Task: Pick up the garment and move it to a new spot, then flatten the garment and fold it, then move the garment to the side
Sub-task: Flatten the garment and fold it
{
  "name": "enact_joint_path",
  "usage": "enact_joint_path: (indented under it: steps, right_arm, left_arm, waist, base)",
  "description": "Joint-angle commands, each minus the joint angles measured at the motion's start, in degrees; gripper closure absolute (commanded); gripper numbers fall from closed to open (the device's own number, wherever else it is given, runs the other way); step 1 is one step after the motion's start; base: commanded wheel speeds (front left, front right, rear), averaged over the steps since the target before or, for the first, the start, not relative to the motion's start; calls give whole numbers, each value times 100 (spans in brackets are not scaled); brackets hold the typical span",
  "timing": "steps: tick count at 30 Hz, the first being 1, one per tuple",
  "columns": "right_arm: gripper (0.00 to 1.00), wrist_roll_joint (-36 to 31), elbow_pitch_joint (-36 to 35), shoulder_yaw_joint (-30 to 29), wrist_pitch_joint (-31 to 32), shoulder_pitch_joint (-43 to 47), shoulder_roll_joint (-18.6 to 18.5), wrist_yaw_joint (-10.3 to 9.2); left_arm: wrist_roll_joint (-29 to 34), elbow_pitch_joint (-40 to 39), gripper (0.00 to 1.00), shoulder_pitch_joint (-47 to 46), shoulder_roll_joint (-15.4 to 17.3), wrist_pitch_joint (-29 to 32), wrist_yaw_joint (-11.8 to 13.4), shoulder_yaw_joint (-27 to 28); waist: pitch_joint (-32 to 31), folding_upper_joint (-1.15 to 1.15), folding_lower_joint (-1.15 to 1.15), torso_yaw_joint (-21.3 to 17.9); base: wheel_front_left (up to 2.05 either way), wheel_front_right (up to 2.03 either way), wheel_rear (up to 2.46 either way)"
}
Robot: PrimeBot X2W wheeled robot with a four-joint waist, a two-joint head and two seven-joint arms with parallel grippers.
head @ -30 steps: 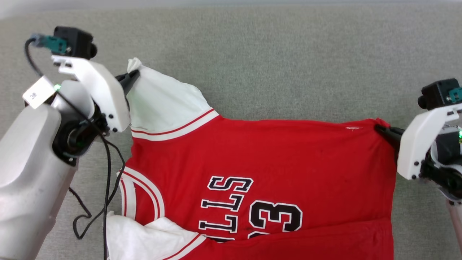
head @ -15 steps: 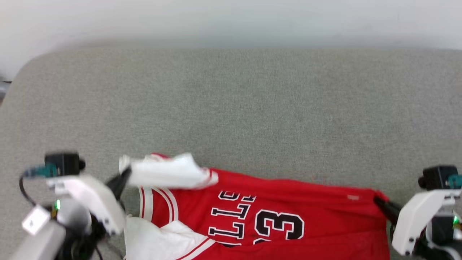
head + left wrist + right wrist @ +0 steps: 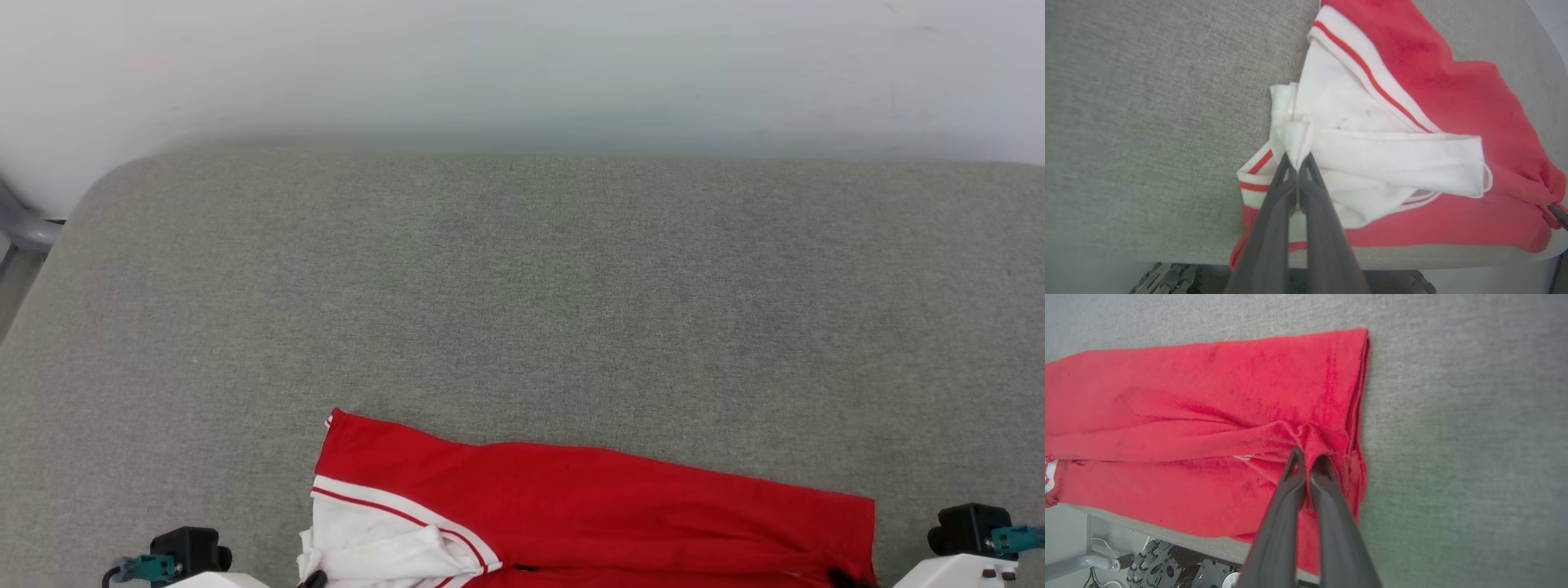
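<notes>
Both pairs pressed tight on cloth here: my left fingers [image 3: 1289, 167] are pinching a bunched fold of the white sleeve [image 3: 1396, 151], and my right fingers [image 3: 1294, 469] are nipped onto a puckered bit of red close to the side edge at the other end of the garment [image 3: 588, 506]. The garment lies stretched along the near edge of the grey fabric-covered worktop [image 3: 522, 286], doubled over on itself by the look of it, with a little of it drooping over the rim on my side. This is light, limp stuff with no stiffness at all. I'd expect it to sag between my two pinches, and its layers to slide on each other. It isn't fragile, but the worktop's weave looks grippy, so lifting clear should wrinkle it less than dragging. The best bites, I reckon, are the thick places: the striped trim [image 3: 1367, 69] where sleeve meets body, the seams and the hem corners. A thin single layer could slip out. As for writing, I can read none on the face turned up, which is plain red and white. A small white fleck [image 3: 1241, 457] near my right fingers might be a tag, too small to tell.
</notes>
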Motion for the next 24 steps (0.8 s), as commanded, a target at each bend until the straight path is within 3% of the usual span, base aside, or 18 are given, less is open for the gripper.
enact_joint_path:
  steps: [1,2,3,4,14,18,24]
  right_arm:
    - [98,-20,24,12,-43,76,21,-8]
    - [65,2,59,40,-81,110,70,-8]
    - [0,16,97,68,-118,150,98,-8]
    - [0,15,117,98,-169,178,108,-8]
    - [0,-147,-388,304,-1155,184,9,-7]
    - [0,-213,-622,262,-1144,198,-123,-7]
    - [0,-217,-796,-46,-646,152,-392,-7]
  left_arm:
    - [-16,36,100,26,-31,-39,-12,-6]
    - [-16,125,73,15,-82,-79,-24,-11]
    - [-27,212,54,8,-136,-94,-49,-32]
    - [-31,280,2,-13,-169,-98,-74,-60]
    - [531,312,0,-421,-211,-866,-197,-2]
    - [841,10,0,-589,-217,-1188,-142,-14]
    - [1472,-449,0,-769,-237,-1823,110,-5]
  waist:
    - [-16,0,1,-17]
    - [-33,0,1,-39]
    - [-51,0,1,-55]
    - [-70,0,1,-65]
    - [-293,0,1,-188]
    - [-369,0,1,-217]
    - [-390,0,1,-218]
  base:
    - [0,0,0]
    - [0,0,0]
    - [0,0,0]
    - [0,0,0]
    - [0,0,0]
    - [0,0,0]
    - [0,0,0]
